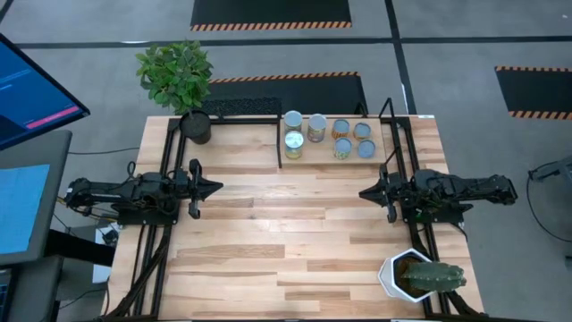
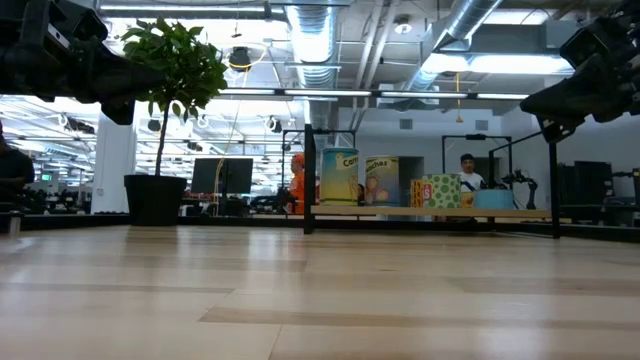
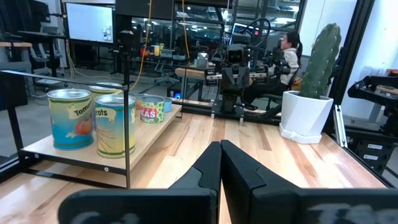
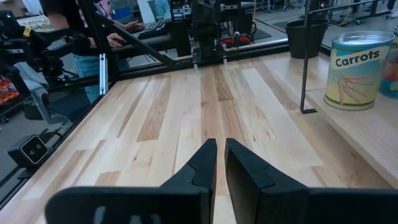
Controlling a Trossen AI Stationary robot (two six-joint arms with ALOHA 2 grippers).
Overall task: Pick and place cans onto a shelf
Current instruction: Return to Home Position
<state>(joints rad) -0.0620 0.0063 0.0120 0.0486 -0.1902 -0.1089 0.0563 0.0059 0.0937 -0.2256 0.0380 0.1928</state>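
Here, cans (image 1: 316, 127) on shelf (image 1: 317, 154).

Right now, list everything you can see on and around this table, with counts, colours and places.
small cylindrical tin cans: seven, silvery or pale-blue tops, green, yellow or orange labels, all on the shelf.
low black-rod shelf: one, light wooden board, far edge of the table, right of centre.
round plant pot: one, black, holding a green leafy plant, far left of the table.
cactus pot: one, white, holding a green cactus, near right corner.
wooden table: one, light planks.
screen: one, blue, off the table's left side.
people: at least two, in the room behind.
left gripper: dark, shut, empty, over the table's left side.
right gripper: dark, slightly open, empty, over the right side.
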